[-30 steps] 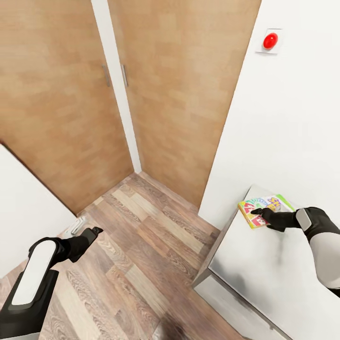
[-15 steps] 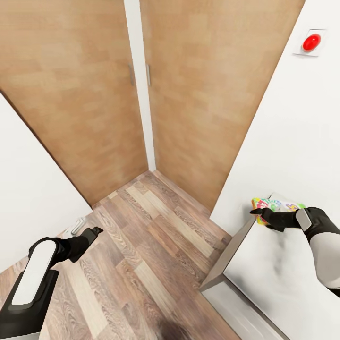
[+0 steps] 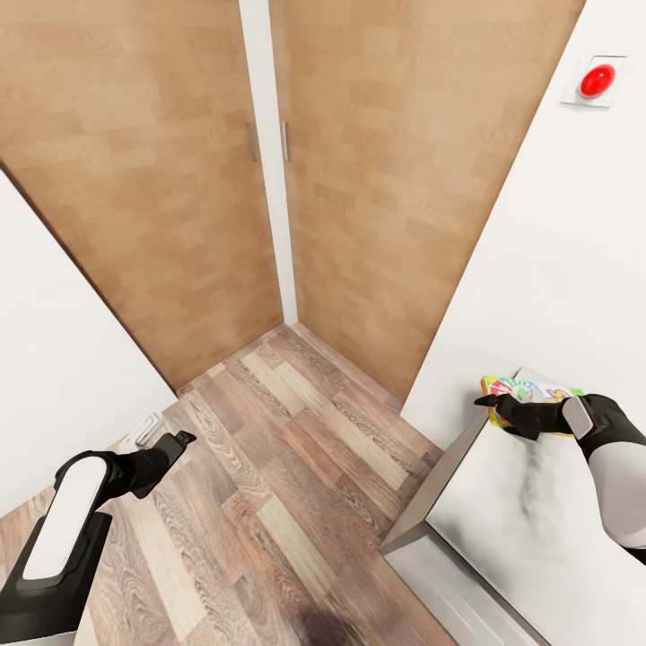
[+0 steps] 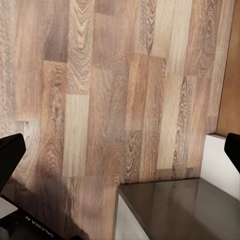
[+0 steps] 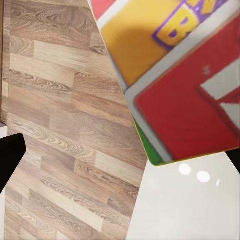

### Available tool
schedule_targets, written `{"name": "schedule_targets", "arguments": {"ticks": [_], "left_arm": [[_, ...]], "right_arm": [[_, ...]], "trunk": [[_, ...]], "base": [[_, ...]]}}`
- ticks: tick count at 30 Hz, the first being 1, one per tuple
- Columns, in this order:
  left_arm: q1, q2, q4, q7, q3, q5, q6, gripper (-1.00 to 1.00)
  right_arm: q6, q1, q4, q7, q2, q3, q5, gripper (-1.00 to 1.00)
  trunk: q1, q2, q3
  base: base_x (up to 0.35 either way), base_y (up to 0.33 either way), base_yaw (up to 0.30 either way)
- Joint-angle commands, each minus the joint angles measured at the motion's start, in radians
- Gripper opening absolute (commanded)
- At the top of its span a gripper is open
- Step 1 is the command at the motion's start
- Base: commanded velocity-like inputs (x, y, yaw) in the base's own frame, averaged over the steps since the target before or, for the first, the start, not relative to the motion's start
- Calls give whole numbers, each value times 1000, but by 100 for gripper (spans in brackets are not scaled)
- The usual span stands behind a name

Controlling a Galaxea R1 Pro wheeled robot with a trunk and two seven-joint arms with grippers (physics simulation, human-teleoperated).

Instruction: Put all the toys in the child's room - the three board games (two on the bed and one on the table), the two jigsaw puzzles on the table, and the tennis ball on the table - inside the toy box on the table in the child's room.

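A pale grey table (image 3: 529, 529) stood over the wood plank floor (image 3: 269, 467) by the white wall. A colourful board game (image 3: 529, 392) lay flat at its far corner, overhanging the edge.

The head camera swings leftward across the second, so the wooden closet doors (image 3: 269, 152) and red wall button (image 3: 597, 80) slide across the head view. The SKIP-BO board game (image 3: 531, 396) now sits nearer the counter (image 3: 538, 538) corner, under the right pincer (image 3: 504, 412).
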Motion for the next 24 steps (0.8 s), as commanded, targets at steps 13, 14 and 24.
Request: {"name": "schedule_targets", "arguments": {"ticks": [13,14,24], "left_arm": [[-2,-1,-1,8,0,7,4,100],[-2,-1,-1,8,0,7,4,100],[-2,-2,-1,8,-1,7,4,100]], "right_arm": [[-17,0,7,0,-2,-5,17,100],[-17,0,7,0,-2,-5,17,100],[-105,0,7,1,-4,-6,16,100]], "trunk": [[1,-1,-2],[1,-1,-2],[1,-1,-2]], "base": [[0,0,2],[0,0,0],[0,0,0]]}}
